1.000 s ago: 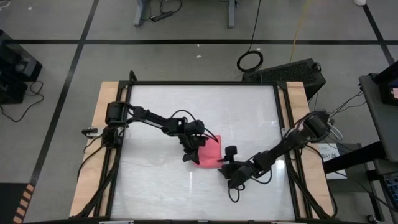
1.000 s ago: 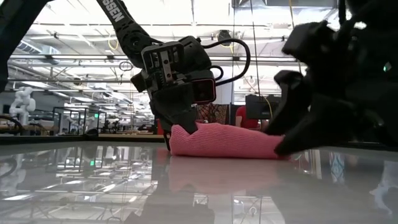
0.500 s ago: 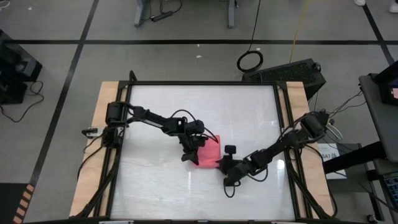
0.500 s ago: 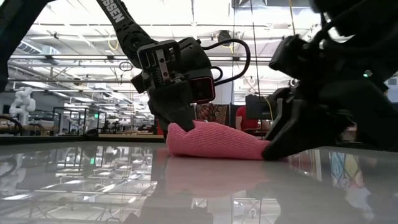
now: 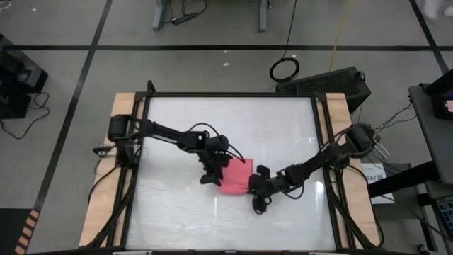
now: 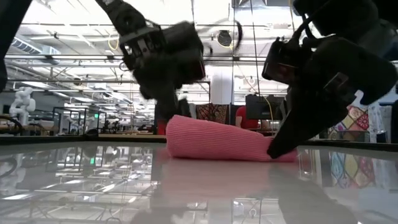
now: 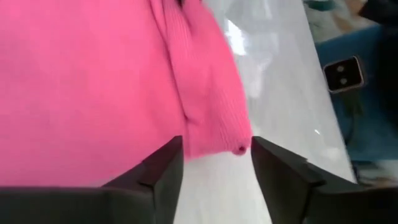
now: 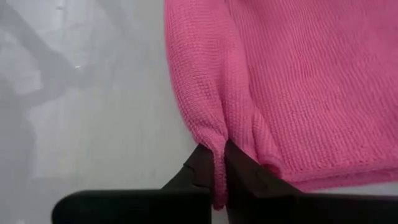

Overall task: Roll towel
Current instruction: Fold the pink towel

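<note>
The towel (image 5: 234,177) lies near the middle of the glossy white table (image 5: 276,127), a little toward its front edge, folded into a thick, low bundle with a rounded edge on one side. In the low view it shows as a long pink hump (image 6: 221,139) resting flat on the reflective top. The left gripper (image 5: 211,172) is at the towel's left side, reaching in from the arm mounted at the table's left edge. Its fingers (image 7: 163,169) stand apart, released, with a bare strip of table and the folded corner of the towel (image 7: 211,118) showing in the gap between them; neither finger presses the cloth in that view. In the low view this gripper (image 6: 166,93) hangs just above and behind the towel's left end, blurred. The right gripper (image 5: 256,191) is at the towel's right side, its arm stretching in from the table's right edge. Its fingers (image 8: 245,171) are clenched together on a small pinched ridge of the towel's edge (image 8: 221,155), which stands up as a narrow fold between the two tips. In the low view the right gripper (image 6: 278,148) comes down at a slant to meet the towel's right end at the table top. Beyond the table the floor carries black tape lines and a coiled cable (image 5: 284,69).
</note>
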